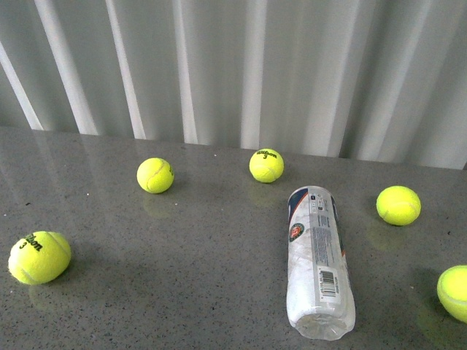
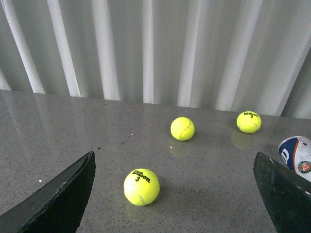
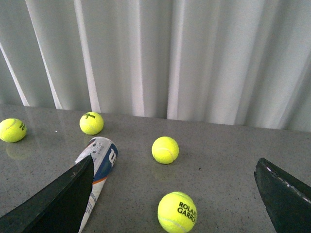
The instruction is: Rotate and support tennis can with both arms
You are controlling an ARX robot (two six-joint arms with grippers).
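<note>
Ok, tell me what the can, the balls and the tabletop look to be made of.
Tennis can: clear glossy plastic, it seems, see-through at the near end; printed white-and-blue label around it.
Tennis balls: yellow-green felt, matte and fuzzy-looking.
Tabletop: grey speckled stone or laminate, cannot tell which; polished, since faint reflections show under the balls.

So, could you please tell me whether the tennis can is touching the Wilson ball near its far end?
Apart. The front view shows a strip of bare table between the tennis can and the Wilson ball.
</note>
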